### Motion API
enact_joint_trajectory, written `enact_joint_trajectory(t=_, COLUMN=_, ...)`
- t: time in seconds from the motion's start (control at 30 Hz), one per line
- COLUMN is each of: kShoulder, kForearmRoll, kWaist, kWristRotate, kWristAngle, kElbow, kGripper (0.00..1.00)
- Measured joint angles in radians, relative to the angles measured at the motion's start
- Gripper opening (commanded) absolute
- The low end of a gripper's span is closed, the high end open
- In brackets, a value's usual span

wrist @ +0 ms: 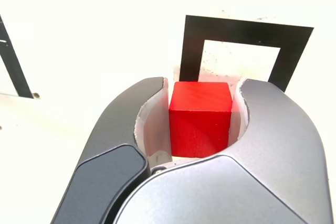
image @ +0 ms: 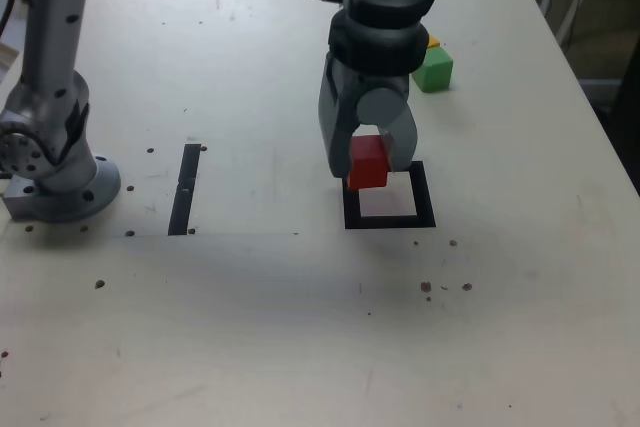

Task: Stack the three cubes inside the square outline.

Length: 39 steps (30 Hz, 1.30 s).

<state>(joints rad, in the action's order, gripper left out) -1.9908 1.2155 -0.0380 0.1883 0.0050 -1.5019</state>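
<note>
Red cube [image: 368, 162] pinched in my gripper [image: 372, 159], carried just above the near-left corner of the square outline [image: 390, 219] in the exterior view, green cube [image: 434, 69] waiting far right on the surface [image: 250, 307]; next: centre over the pale middle, lower, release.

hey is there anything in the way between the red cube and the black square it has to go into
Nothing visible. The claw is shut on the red cube at the near-left edge of the square outline, whose pale centre is bare. The green cube sits far behind the arm, well clear, with a yellow one peeking out beside it.
</note>
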Motion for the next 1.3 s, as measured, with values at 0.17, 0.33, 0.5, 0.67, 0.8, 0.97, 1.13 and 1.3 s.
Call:
enact_joint_trajectory(t=0.17, kShoulder=-0.007, kForearmRoll=-0.029, kWaist=-0.006, kWristRotate=0.000, kWristAngle=0.014, kElbow=0.009, kGripper=0.39)
enact_joint_trajectory(t=0.33, kShoulder=-0.014, kForearmRoll=-0.070, kWaist=-0.012, kWristRotate=-0.003, kWristAngle=0.039, kElbow=0.019, kGripper=0.39)
enact_joint_trajectory(t=0.5, kShoulder=-0.029, kForearmRoll=-0.095, kWaist=-0.012, kWristRotate=-0.035, kWristAngle=0.049, kElbow=0.020, kGripper=0.39)
enact_joint_trajectory(t=0.67, kShoulder=-0.042, kForearmRoll=-0.098, kWaist=-0.012, kWristRotate=-0.046, kWristAngle=0.050, kElbow=0.021, kGripper=0.39)
enact_joint_trajectory(t=0.8, kShoulder=-0.045, kForearmRoll=-0.098, kWaist=-0.012, kWristRotate=-0.048, kWristAngle=0.055, kElbow=0.020, kGripper=0.42)
enact_joint_trajectory(t=0.97, kShoulder=-0.057, kForearmRoll=-0.098, kWaist=-0.012, kWristRotate=-0.050, kWristAngle=0.056, kElbow=0.020, kGripper=0.44)
enact_joint_trajectory(t=1.13, kShoulder=-0.066, kForearmRoll=-0.098, kWaist=-0.012, kWristRotate=-0.056, kWristAngle=0.056, kElbow=0.020, kGripper=0.55)
enact_joint_trajectory(t=1.3, kShoulder=-0.067, kForearmRoll=-0.098, kWaist=-0.012, kWristRotate=-0.062, kWristAngle=0.056, kElbow=0.020, kGripper=0.83)
